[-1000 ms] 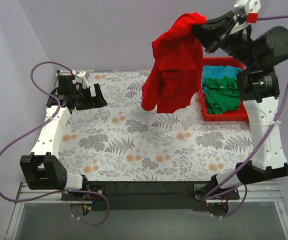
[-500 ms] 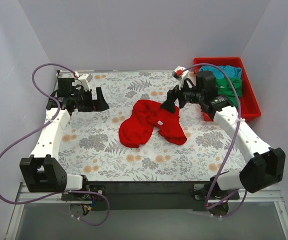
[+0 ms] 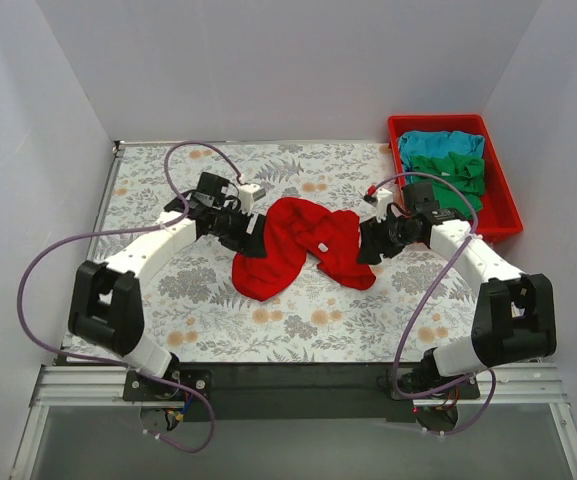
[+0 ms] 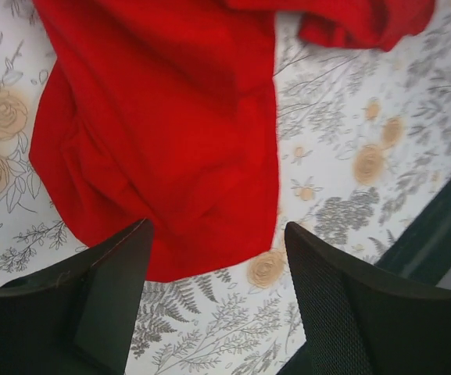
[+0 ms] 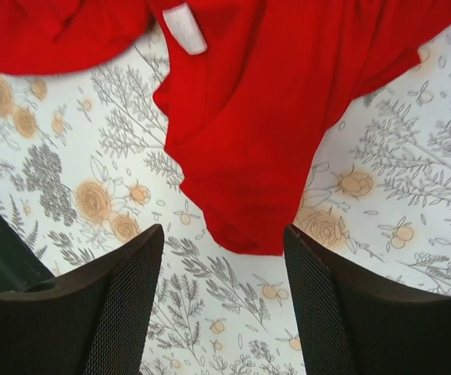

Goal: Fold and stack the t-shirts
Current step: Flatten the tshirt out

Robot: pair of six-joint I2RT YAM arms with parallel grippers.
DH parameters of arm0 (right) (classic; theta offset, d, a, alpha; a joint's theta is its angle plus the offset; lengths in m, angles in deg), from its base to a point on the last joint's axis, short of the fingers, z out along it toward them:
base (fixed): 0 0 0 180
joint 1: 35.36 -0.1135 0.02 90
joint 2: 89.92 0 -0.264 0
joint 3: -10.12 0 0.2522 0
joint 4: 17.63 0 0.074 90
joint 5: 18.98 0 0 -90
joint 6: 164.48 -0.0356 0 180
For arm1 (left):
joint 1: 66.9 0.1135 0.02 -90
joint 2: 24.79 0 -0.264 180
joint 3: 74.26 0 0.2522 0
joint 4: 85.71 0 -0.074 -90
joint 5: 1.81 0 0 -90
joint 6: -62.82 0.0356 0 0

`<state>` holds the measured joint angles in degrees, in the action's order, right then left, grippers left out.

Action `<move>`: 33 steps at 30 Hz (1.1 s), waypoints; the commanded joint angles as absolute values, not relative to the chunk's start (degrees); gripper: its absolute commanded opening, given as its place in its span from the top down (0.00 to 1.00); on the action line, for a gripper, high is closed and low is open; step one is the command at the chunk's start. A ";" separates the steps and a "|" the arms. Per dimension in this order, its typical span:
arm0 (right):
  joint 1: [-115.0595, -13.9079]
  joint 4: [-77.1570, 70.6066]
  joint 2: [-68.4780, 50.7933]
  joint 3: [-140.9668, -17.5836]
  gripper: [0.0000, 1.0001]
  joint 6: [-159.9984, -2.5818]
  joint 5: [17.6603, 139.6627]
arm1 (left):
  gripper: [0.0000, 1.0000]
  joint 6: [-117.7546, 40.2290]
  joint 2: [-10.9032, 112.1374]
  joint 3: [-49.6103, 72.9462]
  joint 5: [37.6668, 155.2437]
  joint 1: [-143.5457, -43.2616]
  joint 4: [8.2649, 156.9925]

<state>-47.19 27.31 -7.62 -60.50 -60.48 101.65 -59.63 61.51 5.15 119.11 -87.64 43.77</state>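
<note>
The red shirt (image 3: 298, 245) lies crumpled mid-table (image 3: 168, 180). It looks limp and light, so it will likely sag and bunch wherever it is lifted; a hem corner or shoulder edge seems the best hold. The left gripper (image 3: 246, 233) hovers at its left edge and the right gripper (image 3: 370, 243) at its right, both spread wide and holding nothing. The green shirt (image 3: 448, 172) and blue shirt (image 3: 436, 143) sit in the tray (image 3: 498, 228).

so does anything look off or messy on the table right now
The red t-shirt lies crumpled and twisted in a heap mid-table, nowhere near flat, with its white label showing. The green t-shirt and turquoise t-shirt sit bunched and unfolded in the red tray. Nothing looks spilled or damaged.
</note>
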 commanded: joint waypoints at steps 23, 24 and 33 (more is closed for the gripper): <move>-54.17 26.27 -2.28 -63.05 0.99 -55.14 78.58 | 1.00 -60.59 69.70 7.87 94.61 -89.50 43.79; -53.38 26.97 -3.25 -64.01 0.99 -53.75 77.71 | 1.00 -60.15 67.95 9.53 94.70 -88.45 43.26; -48.37 31.20 -13.01 -84.75 0.99 -44.52 72.52 | 1.00 -48.22 56.70 18.94 110.84 -82.20 30.44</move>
<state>-49.31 29.97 -8.47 -76.96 -49.74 76.01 -55.35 64.20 16.01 100.27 -80.88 37.87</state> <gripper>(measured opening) 0.031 0.037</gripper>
